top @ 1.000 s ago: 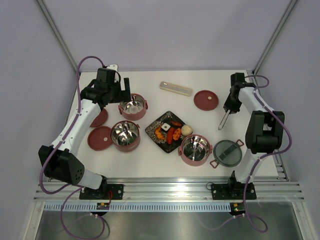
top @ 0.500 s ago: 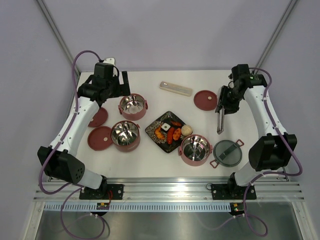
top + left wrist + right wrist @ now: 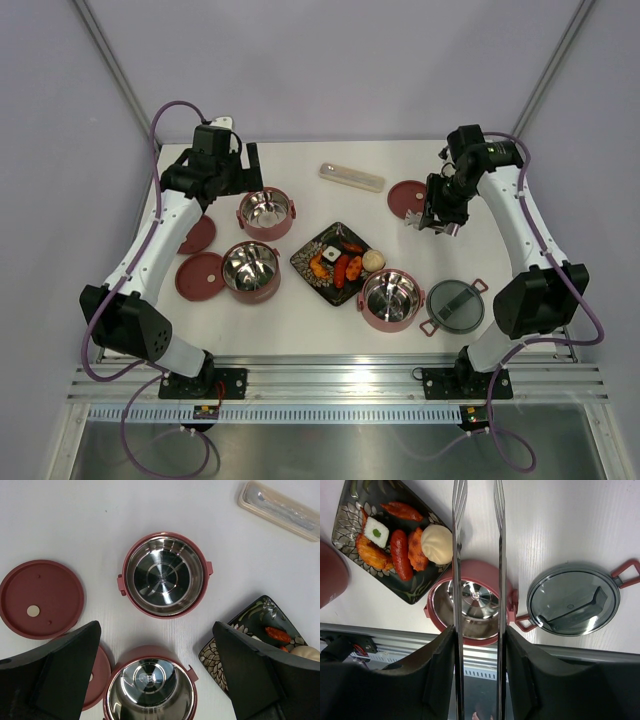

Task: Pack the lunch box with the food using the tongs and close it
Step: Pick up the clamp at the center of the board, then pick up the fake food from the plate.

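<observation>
My right gripper [image 3: 438, 212] hangs above the table's right side, shut on the tongs [image 3: 458, 555]. Its fingers [image 3: 440, 655] press both slim metal arms from outside; the tips stand apart by the back-right dark-red lid, clear of one lunch box bowl [image 3: 470, 605] and the food [image 3: 400, 545] on the black plate [image 3: 318, 277]. A beige ball [image 3: 436, 544] lies by the orange and red pieces. The grey handled lid [image 3: 455, 305] rests to that bowl's right. My left gripper [image 3: 248, 165] is open, high over two more bowls [image 3: 164, 574] [image 3: 150, 690], with nothing between its fingers.
Dark-red disc lids lie at the left [image 3: 200, 275] [image 3: 198, 235] and at the back right [image 3: 408, 196], the last partly under my right gripper. A long translucent case [image 3: 351, 177] lies at the back middle. The aluminium rail [image 3: 340, 380] runs along the near edge.
The right arm has lifted the tongs off the table and swung them left, toward the plate, turning them to lie about level. The left arm has barely shifted.
</observation>
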Controlling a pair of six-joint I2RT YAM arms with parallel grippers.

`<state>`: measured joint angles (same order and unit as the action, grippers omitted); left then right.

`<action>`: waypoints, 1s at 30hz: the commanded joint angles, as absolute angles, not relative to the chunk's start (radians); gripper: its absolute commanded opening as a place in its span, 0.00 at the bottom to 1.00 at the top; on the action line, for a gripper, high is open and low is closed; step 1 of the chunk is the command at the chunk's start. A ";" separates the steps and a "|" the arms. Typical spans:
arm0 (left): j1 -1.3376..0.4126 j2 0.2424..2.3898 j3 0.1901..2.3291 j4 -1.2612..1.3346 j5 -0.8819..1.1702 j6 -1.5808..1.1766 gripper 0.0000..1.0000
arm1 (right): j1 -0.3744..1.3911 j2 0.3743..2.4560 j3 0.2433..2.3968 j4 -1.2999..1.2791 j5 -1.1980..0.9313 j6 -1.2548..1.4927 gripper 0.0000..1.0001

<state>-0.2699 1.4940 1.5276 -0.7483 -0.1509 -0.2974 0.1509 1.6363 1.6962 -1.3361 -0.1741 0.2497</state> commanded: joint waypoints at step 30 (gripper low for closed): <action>-0.273 1.480 1.562 -0.715 -0.158 -0.305 0.99 | 0.391 1.588 1.628 -1.396 -0.255 0.179 0.55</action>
